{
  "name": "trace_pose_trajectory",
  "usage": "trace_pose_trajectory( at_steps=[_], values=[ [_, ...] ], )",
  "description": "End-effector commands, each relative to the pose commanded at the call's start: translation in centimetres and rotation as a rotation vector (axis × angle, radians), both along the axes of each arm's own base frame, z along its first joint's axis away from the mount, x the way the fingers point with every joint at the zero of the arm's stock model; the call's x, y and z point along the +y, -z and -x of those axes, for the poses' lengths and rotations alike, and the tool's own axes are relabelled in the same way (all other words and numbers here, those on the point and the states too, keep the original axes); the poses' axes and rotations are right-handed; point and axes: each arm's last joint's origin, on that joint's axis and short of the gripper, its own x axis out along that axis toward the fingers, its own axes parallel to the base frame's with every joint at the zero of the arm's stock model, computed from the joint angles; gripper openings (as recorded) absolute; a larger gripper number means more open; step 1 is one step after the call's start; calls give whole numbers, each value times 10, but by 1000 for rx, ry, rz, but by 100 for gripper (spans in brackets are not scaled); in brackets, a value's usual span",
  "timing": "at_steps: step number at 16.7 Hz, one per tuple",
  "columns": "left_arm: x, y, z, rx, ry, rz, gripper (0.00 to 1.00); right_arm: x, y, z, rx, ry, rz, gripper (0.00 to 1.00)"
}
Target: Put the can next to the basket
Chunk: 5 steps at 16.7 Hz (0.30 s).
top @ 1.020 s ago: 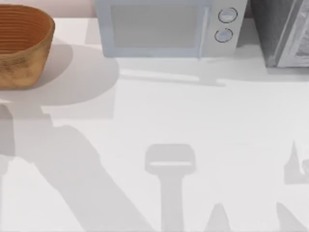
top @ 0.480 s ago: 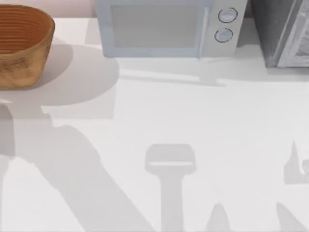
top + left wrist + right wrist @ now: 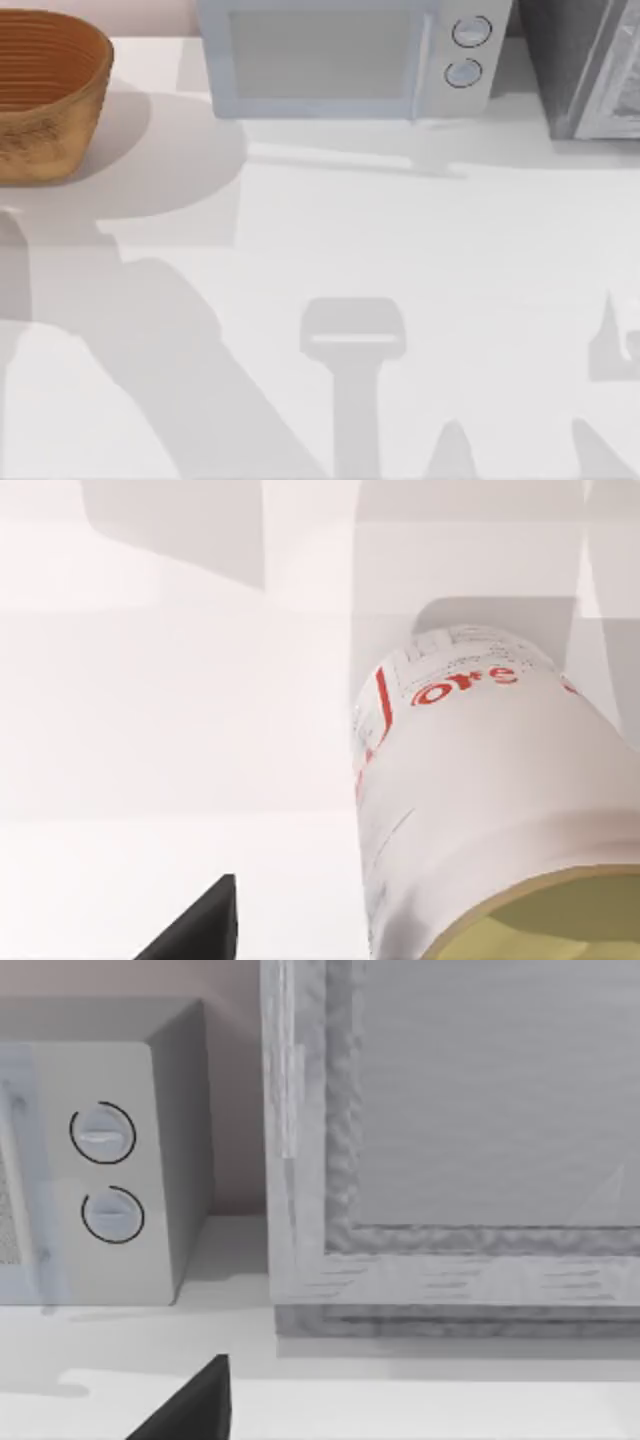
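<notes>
Left tool [image 3: 330, 950]: whether it clamps the can [image 3: 480, 810], close beneath it, cannot be told. The basket [image 3: 45, 95] stands well apart at the bench's [image 3: 400, 250] far left. Judged: delivery outstanding.

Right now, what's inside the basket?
The basket at the table's far left shows bare ribbed inner walls. Its bottom is out of frame, so I can't tell what lies there.

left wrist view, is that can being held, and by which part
Probably, but it cannot be told for sure: the can sits right at the left gripper, one dark finger showing, no contact visible.
</notes>
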Motion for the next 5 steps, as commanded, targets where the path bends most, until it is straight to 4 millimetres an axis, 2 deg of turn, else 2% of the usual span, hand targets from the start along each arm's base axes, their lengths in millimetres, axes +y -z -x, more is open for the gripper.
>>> trace_pose_trajectory(
  at_steps=[5],
  values=[
    [0, -27, 1, -6, -8, 2, 100, 0, 0, 0, 0, 0, 0, 100]
  ],
)
